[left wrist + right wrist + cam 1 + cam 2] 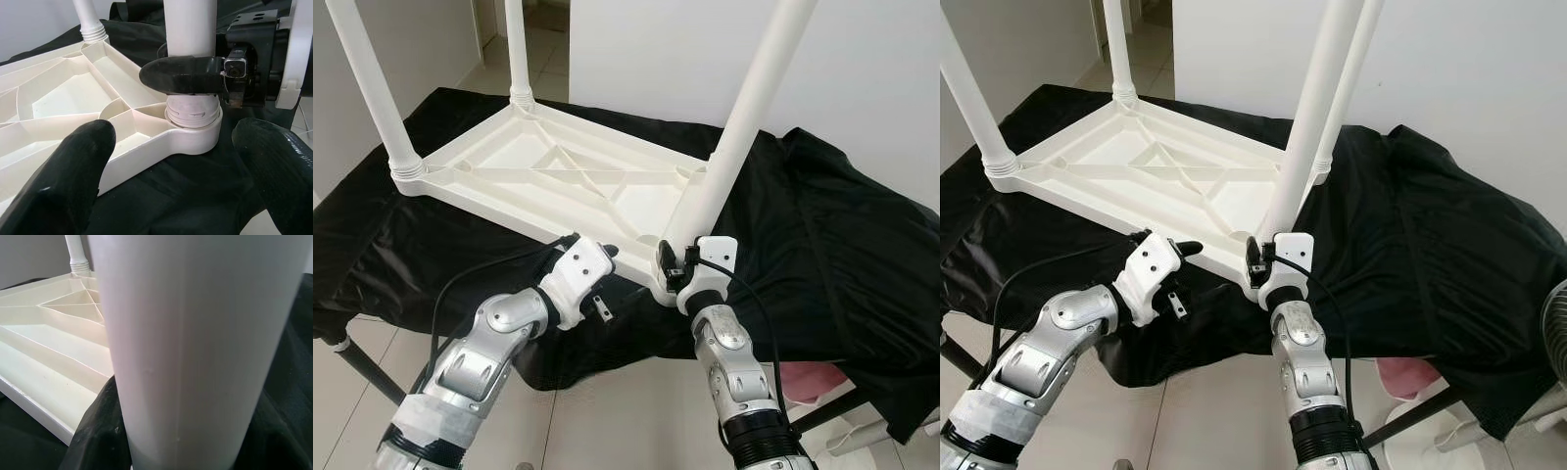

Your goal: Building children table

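The right end effector (672,262) grips the near leg (749,122) just above its socket, probably to seat it; the left end effector (592,257) waits wide open beside the upturned table top (558,171).

No readable text, labels, brands, numbers or signs are showing anywhere in these views.
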